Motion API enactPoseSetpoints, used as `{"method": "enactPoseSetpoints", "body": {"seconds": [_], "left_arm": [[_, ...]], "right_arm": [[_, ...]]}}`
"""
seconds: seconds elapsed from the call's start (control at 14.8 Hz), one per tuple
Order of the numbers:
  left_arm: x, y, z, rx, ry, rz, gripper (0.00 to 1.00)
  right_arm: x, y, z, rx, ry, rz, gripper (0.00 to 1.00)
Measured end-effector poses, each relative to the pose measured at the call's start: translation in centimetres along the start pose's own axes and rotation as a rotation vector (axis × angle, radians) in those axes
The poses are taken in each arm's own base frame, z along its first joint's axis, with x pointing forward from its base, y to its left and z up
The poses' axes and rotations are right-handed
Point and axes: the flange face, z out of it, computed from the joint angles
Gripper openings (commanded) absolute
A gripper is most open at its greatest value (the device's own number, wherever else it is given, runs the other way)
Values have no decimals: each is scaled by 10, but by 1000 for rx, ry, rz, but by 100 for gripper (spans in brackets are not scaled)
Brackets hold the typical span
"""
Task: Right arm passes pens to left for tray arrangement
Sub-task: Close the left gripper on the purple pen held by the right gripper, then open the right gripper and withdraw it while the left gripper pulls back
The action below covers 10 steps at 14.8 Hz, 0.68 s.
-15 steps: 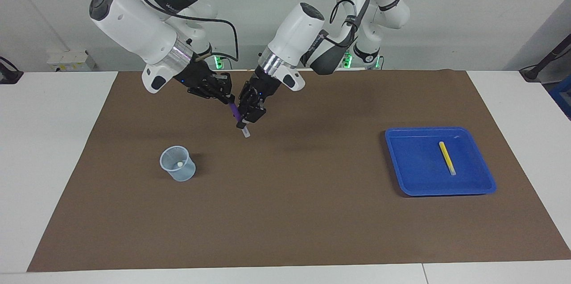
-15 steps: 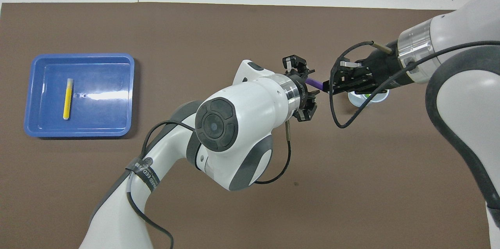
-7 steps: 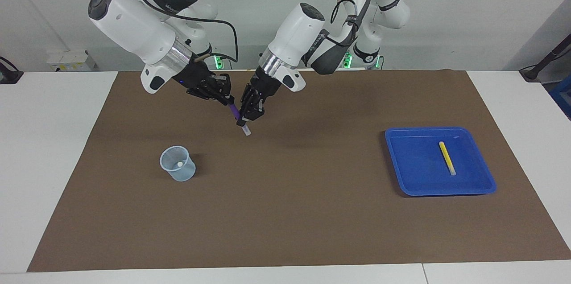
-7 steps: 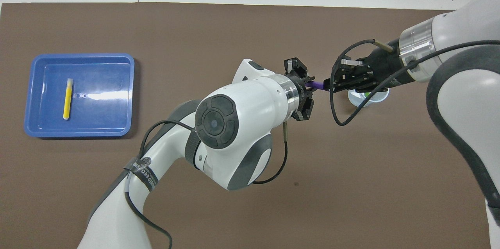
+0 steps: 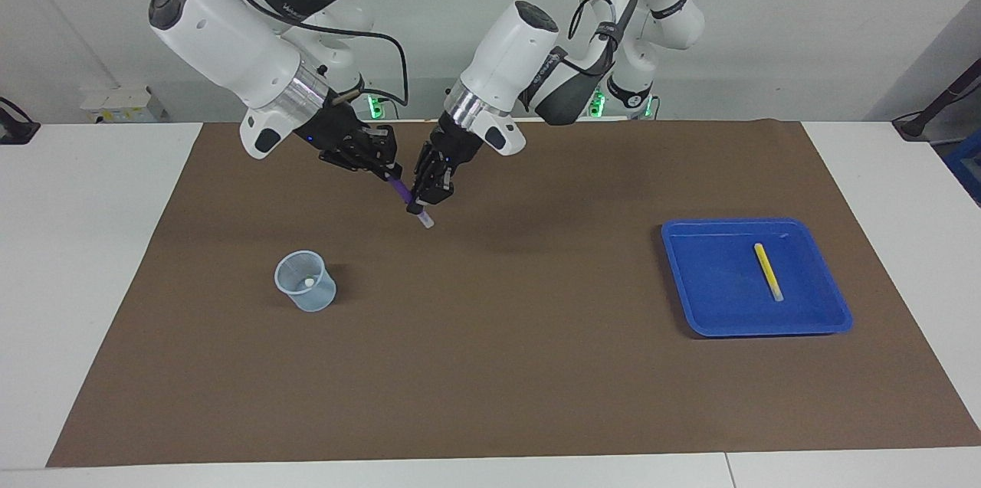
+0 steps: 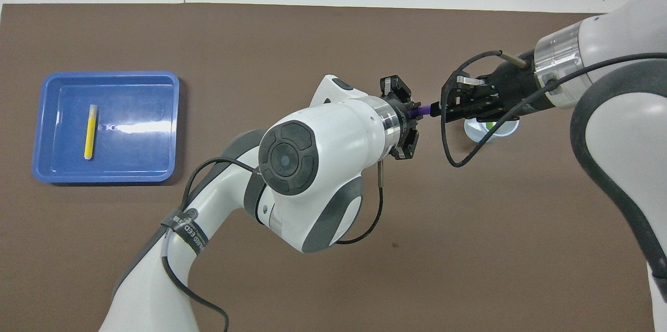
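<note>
The purple pen (image 5: 398,187) hangs slanted in the air over the mat, whitish tip down. My right gripper (image 5: 389,168) is shut on its upper end. My left gripper (image 5: 426,197) is shut on its lower part, just above the tip. In the overhead view the pen (image 6: 424,110) bridges the left gripper (image 6: 411,113) and the right gripper (image 6: 443,112). The yellow pen (image 5: 767,271) lies in the blue tray (image 5: 713,281) toward the left arm's end of the table. A green pen (image 6: 491,125) stands in the cup, mostly hidden.
A small translucent pale-blue cup (image 5: 306,281) stands on the brown mat (image 5: 498,365) toward the right arm's end, farther from the robots than the two grippers. The right gripper partly covers it in the overhead view. White table borders the mat.
My left gripper's fingers have closed on the purple pen. Both grippers and the pen have stayed at about the same height.
</note>
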Motion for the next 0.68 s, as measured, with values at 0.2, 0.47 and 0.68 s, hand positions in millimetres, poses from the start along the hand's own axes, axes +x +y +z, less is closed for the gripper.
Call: {"method": "enactPoseSetpoints", "body": {"seconds": [0.2, 0.47, 0.68], "left_arm": [[-5, 4, -6, -16, -4, 15, 0], [-7, 5, -10, -28, 15, 60, 0], [11, 13, -11, 28, 80, 160, 0]], "right_arm": [[1, 2, 1, -5, 0, 3, 100], [7, 22, -14, -79, 37, -40, 100], [12, 45, -31, -151, 70, -84, 100]]}}
